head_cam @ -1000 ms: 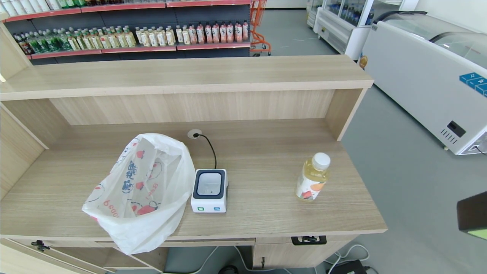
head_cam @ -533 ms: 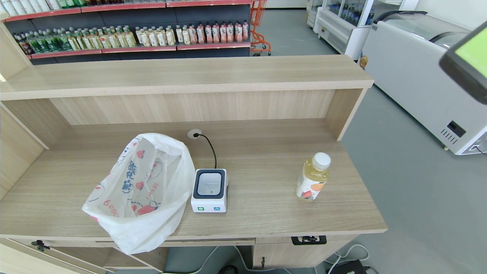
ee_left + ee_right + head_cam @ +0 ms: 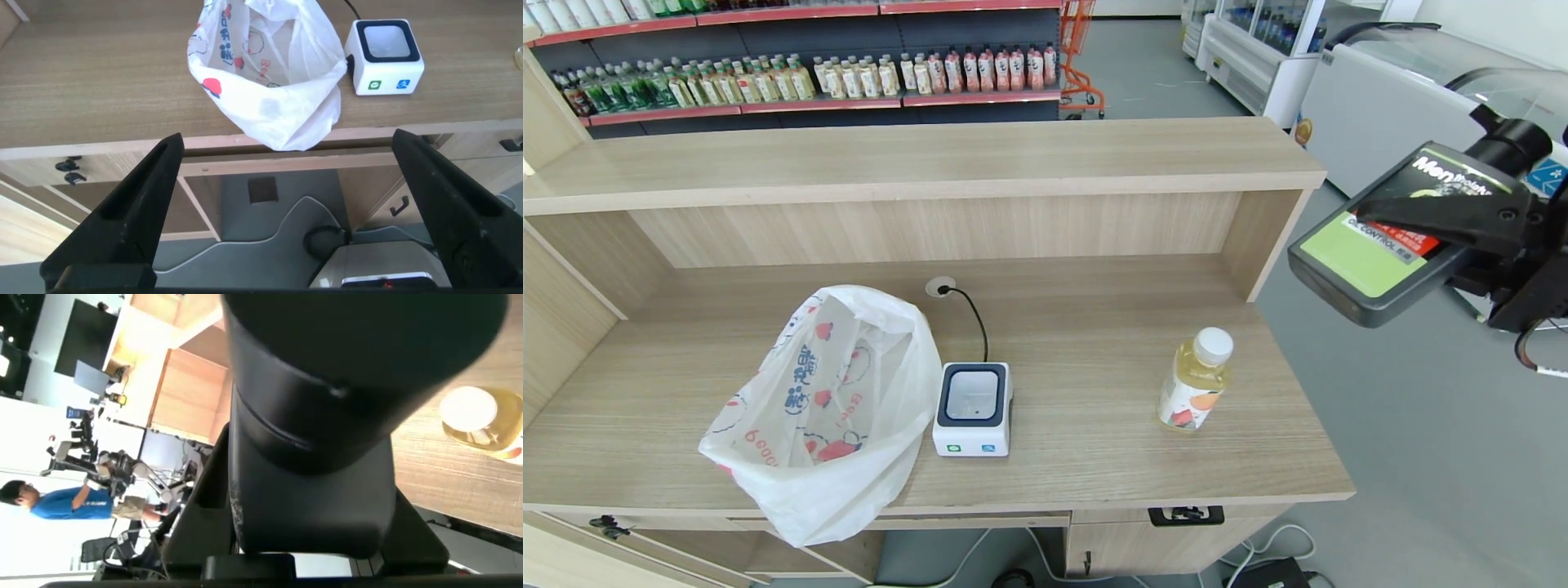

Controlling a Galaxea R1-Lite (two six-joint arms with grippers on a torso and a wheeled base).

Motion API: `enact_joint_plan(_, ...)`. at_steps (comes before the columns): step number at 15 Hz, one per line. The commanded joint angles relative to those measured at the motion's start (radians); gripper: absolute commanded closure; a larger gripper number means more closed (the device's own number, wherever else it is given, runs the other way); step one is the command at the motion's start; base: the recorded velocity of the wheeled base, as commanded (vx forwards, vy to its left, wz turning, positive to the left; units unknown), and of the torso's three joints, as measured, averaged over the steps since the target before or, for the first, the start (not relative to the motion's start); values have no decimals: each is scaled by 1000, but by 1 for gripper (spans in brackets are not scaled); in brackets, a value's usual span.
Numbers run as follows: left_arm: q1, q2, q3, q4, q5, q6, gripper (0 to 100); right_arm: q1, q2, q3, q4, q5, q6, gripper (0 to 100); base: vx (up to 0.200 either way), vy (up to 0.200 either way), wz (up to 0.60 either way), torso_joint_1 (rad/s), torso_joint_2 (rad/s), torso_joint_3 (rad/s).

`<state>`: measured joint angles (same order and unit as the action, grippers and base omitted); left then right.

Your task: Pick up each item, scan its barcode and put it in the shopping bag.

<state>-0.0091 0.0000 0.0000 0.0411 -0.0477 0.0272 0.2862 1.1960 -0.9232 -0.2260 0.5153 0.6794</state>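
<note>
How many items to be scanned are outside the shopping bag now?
2: a drink bottle standing on the counter, right side, and a dark bottle in the right gripper. The bag may hide others.

A shop: drink-stocked shelves (image 3: 809, 82), chest freezers (image 3: 1405, 155), wooden checkout counter (image 3: 1094, 343) with barcode scanner (image 3: 973, 408).

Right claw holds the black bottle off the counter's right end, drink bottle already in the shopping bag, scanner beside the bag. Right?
No. The head view shows the drink bottle standing upright on the counter, right of the scanner, not in the shopping bag. The rest holds: the right claw grips the black bottle off the counter's right end.
</note>
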Motion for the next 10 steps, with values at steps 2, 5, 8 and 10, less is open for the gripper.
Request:
enact_joint_plan(2,0,0,0,0,0,0,0,39,-3,3,-1,-6,0,100,0,0,0,0,0,0)
enact_joint_plan(5,0,0,0,0,0,5,0,41,8,7,-3,-6,-4,100,0,0,0,0,0,0)
enact_joint_plan(8,0,2,0,0,0,0,0,44,16,12,-6,-6,-6,100,0,67,0,-1,1,1)
enact_joint_plan(10,0,0,0,-1,0,0,0,37,31,18,-53,-11,-1,100,0,200,0,-7,2,5)
